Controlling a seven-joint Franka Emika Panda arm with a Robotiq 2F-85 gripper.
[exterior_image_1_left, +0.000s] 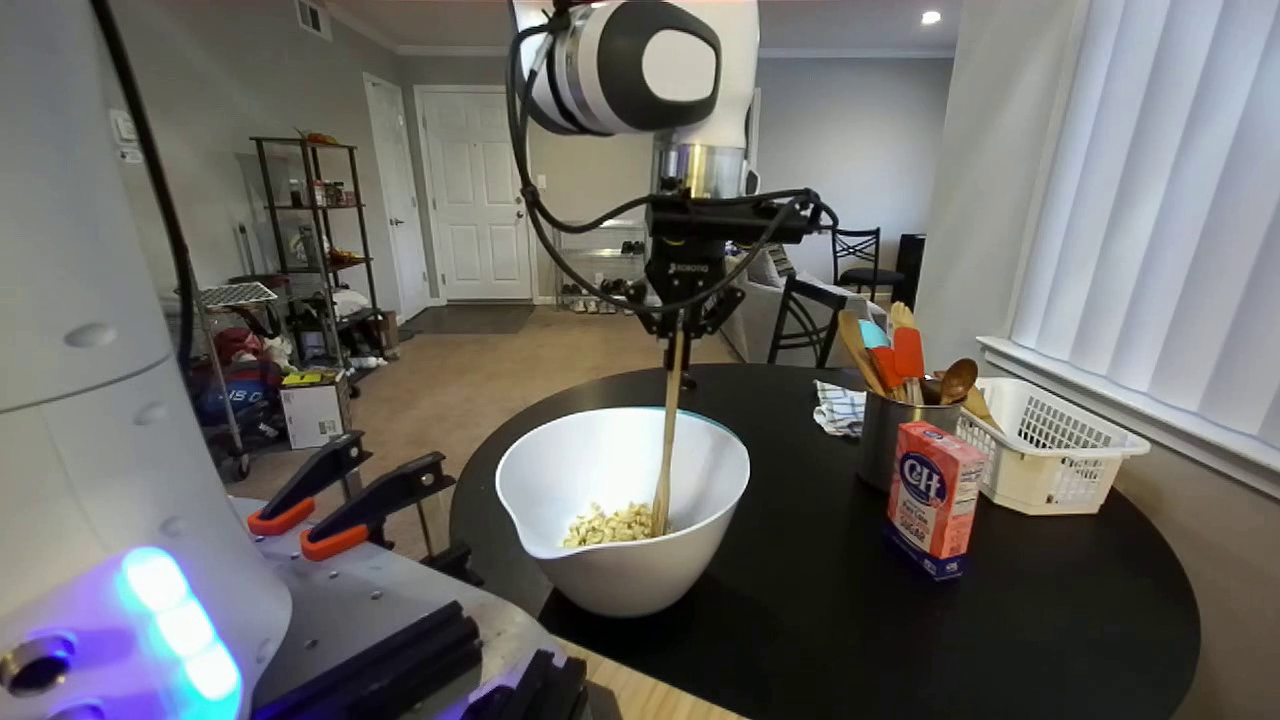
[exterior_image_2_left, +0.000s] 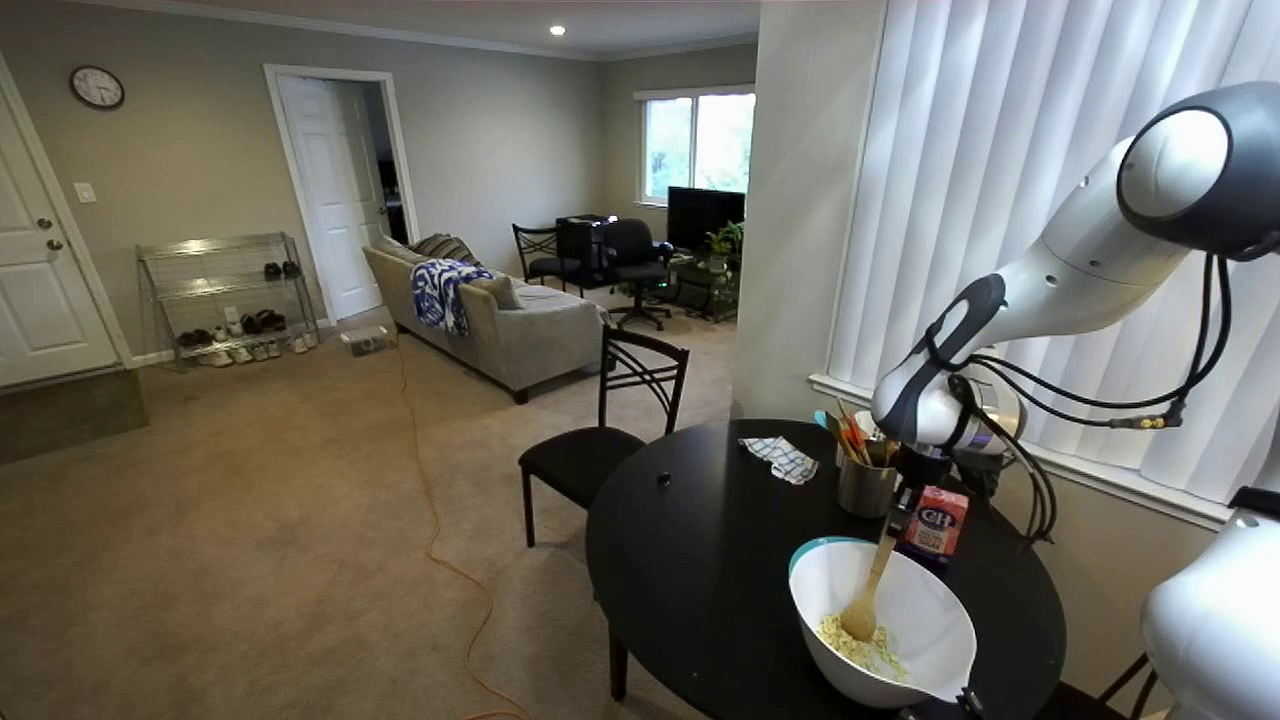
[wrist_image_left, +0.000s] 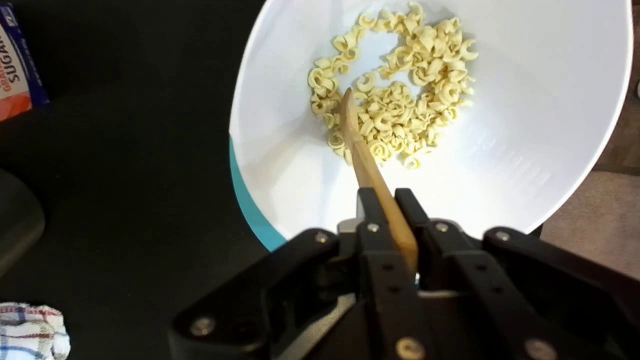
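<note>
A tan wooden spoon (exterior_image_1_left: 668, 430) shows against a white bowl (exterior_image_1_left: 640, 580) with a teal strip along part of its rim, pale yellow pasta (wrist_image_left: 397, 115) inside, beneath the black gripper (wrist_image_left: 387, 196). The round table (exterior_image_1_left: 800, 650) is solid black. A coral-pink sugar box (exterior_image_1_left: 932, 500) carries a navy base and a navy oval lettered in white. Near the table's edge by the white blinds (exterior_image_1_left: 1160, 200), a white basket (exterior_image_1_left: 1060, 482) stands beside a silver-grey canister (exterior_image_2_left: 865, 488) of tan, red-orange and turquoise utensils (exterior_image_1_left: 908, 352); toward the far edge, a white cloth (exterior_image_2_left: 780, 460) bears blue and red checks.
</note>
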